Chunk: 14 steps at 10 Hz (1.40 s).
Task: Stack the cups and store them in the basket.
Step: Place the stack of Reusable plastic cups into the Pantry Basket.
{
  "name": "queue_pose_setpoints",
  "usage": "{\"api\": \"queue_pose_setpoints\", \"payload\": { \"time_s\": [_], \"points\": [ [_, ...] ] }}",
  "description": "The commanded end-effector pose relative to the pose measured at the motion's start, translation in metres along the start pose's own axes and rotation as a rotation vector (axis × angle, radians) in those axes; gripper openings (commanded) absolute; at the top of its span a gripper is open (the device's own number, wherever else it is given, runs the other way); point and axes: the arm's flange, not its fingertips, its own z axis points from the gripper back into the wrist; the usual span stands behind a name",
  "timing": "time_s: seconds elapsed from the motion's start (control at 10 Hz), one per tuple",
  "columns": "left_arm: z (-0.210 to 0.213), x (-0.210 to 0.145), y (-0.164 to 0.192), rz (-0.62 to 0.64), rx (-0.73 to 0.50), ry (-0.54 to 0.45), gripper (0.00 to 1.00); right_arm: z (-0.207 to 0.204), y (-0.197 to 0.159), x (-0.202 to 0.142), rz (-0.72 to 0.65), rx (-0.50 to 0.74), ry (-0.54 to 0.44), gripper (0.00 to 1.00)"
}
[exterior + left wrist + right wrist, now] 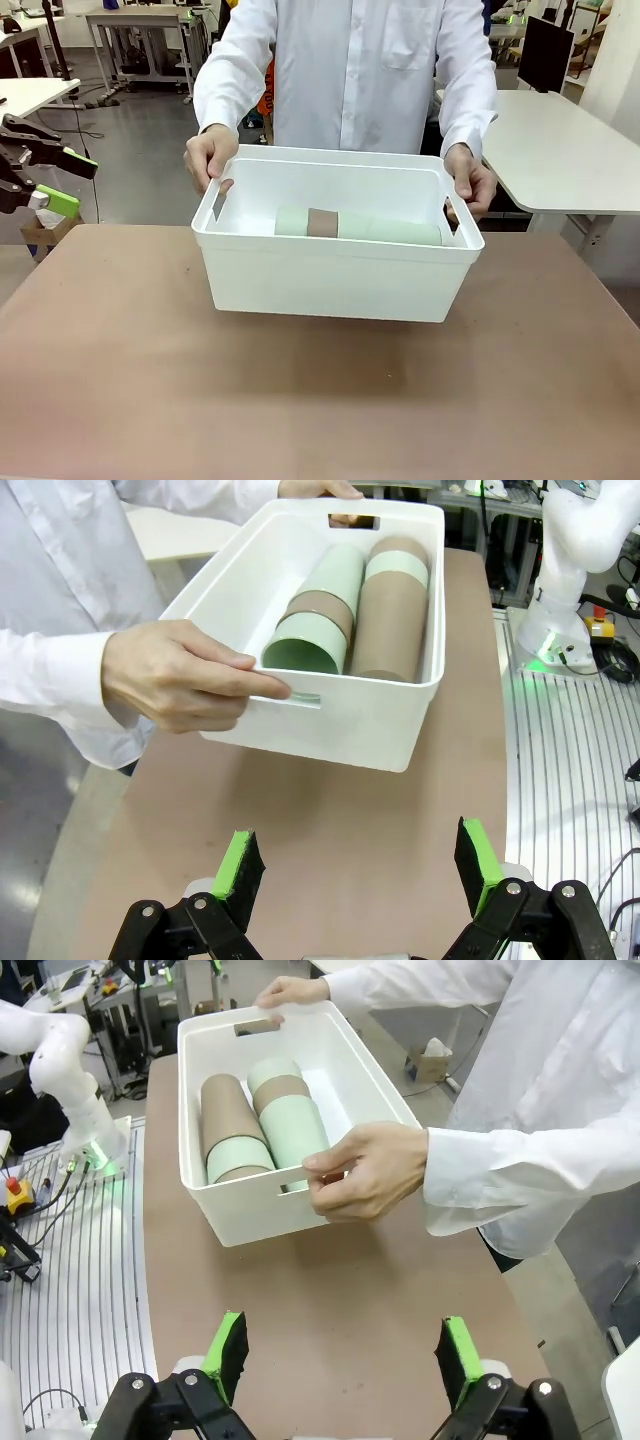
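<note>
At the left edge the left gripper (55, 180) hangs off the counter (120, 380), fingers (238, 865) spread wide and empty. In the middle the basket (330, 285) is held at both handle slots by the person's hands (210, 155), seemingly lifted just above the counter. Inside it the cups (345, 610) lie on their sides as two nested stacks, tan and mint mixed. Stacking and storing look done; nothing seems left. The right gripper (340, 1355) likewise stands released, touching nothing

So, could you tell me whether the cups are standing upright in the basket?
No, the cups lie on their sides in two nested stacks inside the basket.
</note>
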Motion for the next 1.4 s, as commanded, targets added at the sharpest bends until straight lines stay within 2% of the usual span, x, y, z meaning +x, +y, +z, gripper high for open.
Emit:
{"api": "queue_pose_setpoints", "payload": {
  "time_s": [0.0, 1.3],
  "points": [
    [0.0008, 0.0025, 0.0001, 0.005, -0.004, -0.017, 1.00, 0.0012, -0.0024, 0.0011, 0.020, 0.003, -0.019, 1.00],
    [0.0008, 0.0025, 0.0001, 0.005, -0.004, -0.017, 1.00, 0.0012, -0.0024, 0.0011, 0.020, 0.003, -0.019, 1.00]
  ]
}}
